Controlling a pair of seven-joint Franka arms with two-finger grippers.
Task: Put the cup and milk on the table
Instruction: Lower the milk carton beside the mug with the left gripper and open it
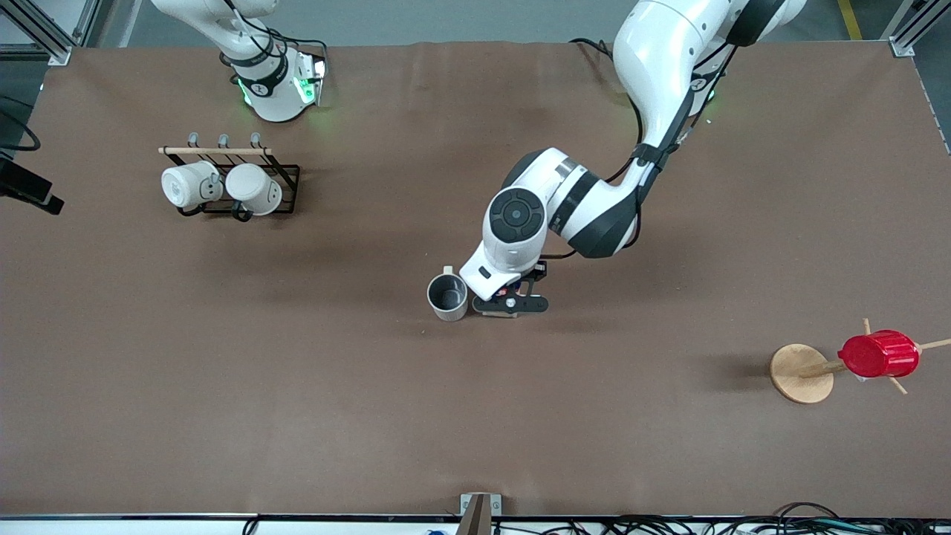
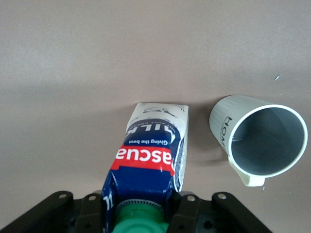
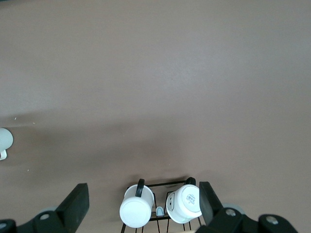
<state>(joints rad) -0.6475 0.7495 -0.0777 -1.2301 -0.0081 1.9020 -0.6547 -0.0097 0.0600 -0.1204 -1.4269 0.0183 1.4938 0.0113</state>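
A: Left claw (image 2: 146,213)?

B: Clamped on the milk (image 2: 153,155), pinching the top end by the round green cap. The carton is blue and white with a red label band carrying white letters. Its base meets the surface (image 1: 297,416) near the middle.

A: Upright?

B: Cannot tell from the wrist view; in the front view the arm hides nearly all of it.

A: The cup (image 1: 448,296)?

B: Standing on the surface just beside the milk, toward the right arm's end, mouth up. Small, cream-white, faintly ribbed outside, grey inside, with a small matching handle and tiny dark lettering down the wall. A narrow gap shows between cup and carton in the left wrist view.

A: Right claw (image 3: 141,206)?

B: Fingers spread wide, nothing between them. It hangs over a black wire rack (image 1: 286,178) with a wooden bar, where two whiter mugs (image 1: 223,186) with dark handles hang. That arm waits near its base.

A: Anything else?

B: A red ribbed cup (image 1: 879,354) sits on a peg of a wooden stand (image 1: 801,374), toward the left arm's end, well apart from the milk.
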